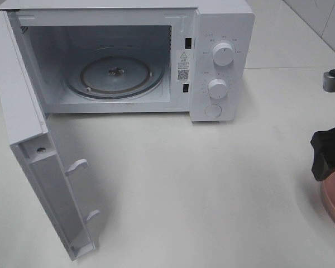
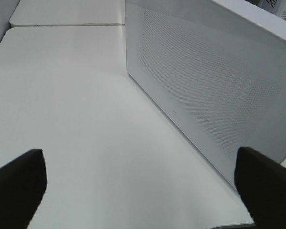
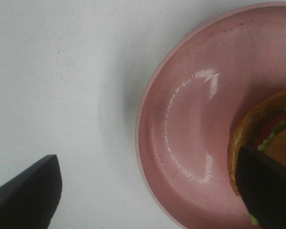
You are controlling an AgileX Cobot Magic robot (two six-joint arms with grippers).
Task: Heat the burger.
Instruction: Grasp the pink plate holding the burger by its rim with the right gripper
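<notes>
Hovering right tool, jaws wide, over burger; contact unclear.

One microwave, one plate, one burger

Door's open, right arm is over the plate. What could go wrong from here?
1. The open right end effector straddles the rim of the pink plate, overlapping the burger on one side only; closing here could clip the plate or pinch the burger off-centre.
2. The open left end effector is close beside the microwave door; a nudge could swing it shut.
</notes>
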